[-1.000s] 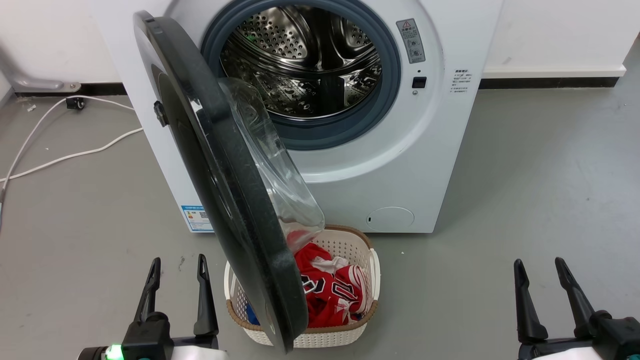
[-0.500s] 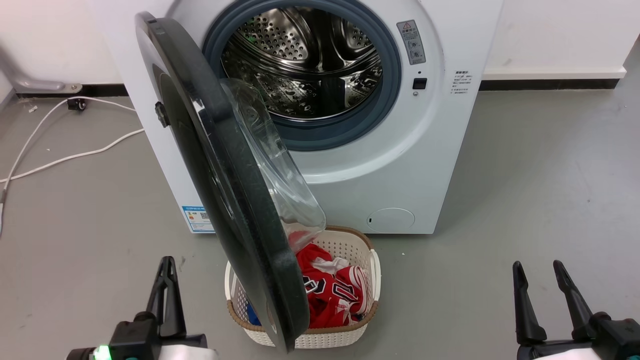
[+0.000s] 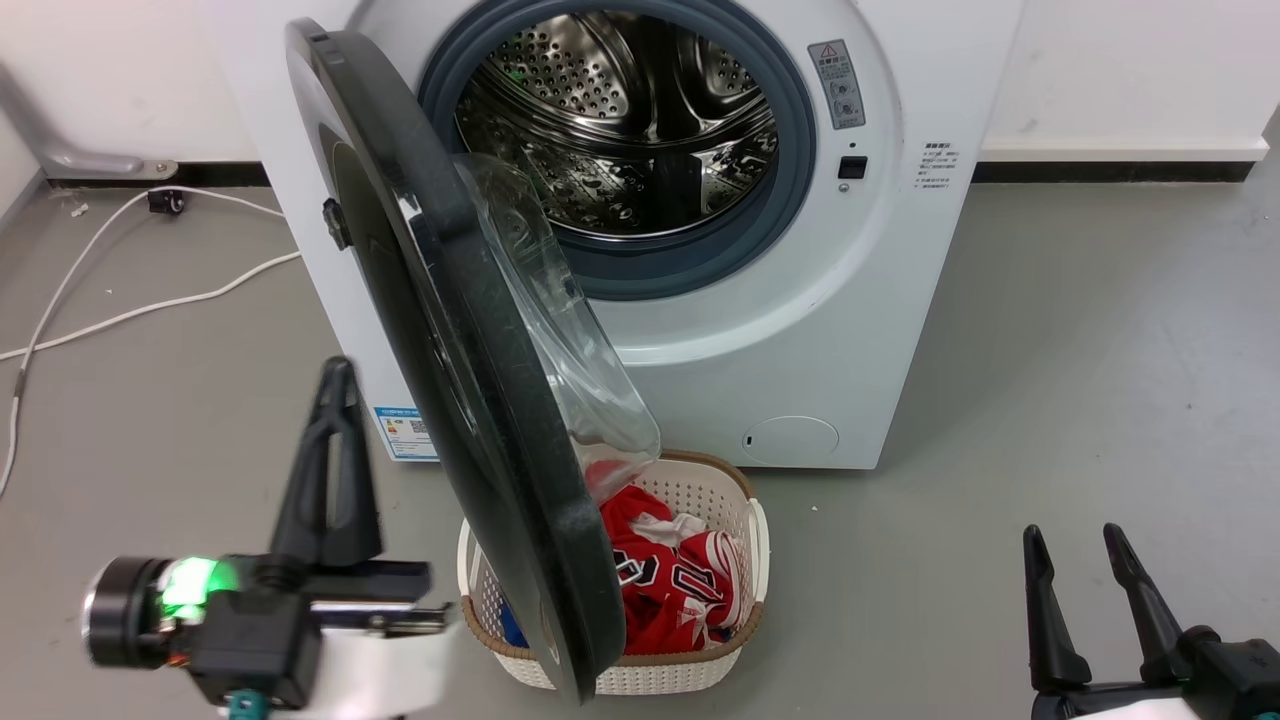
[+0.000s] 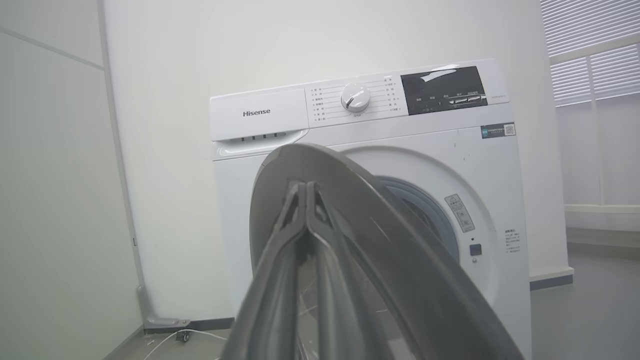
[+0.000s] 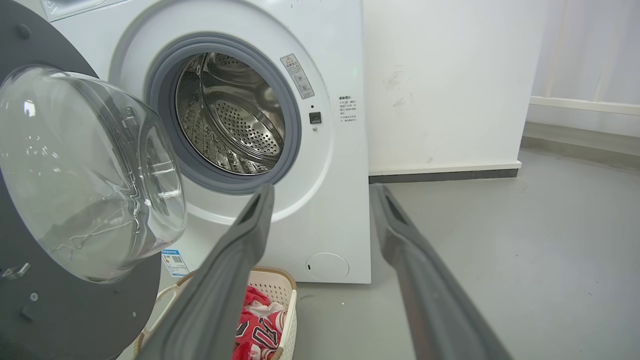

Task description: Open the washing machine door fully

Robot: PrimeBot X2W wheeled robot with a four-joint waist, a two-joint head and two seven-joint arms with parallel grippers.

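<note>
Head view: a white basket [image 3: 700, 676] of red clothes [image 3: 665, 590] sits bottom centre, right under the washing machine door [image 3: 470, 380]; a white cable [image 3: 150, 305] trails at upper left. That door stands partly open, edge-on, just right of my left gripper [image 3: 338, 366], whose fingers are pressed together. My right gripper [image 3: 1070, 532], fingers apart, sits lower right over bare floor [image 3: 1050, 350], well apart from the washing machine [image 3: 800, 340].

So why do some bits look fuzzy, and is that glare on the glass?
Head view: the left gripper is smeared, while the washing machine is crisp. Left wrist view: that gripper's fingers and the washing machine door look soft; the control panel is sharp. Right wrist view: the door's glass bowl shows bright reflections, and the right gripper is soft-edged.
</note>
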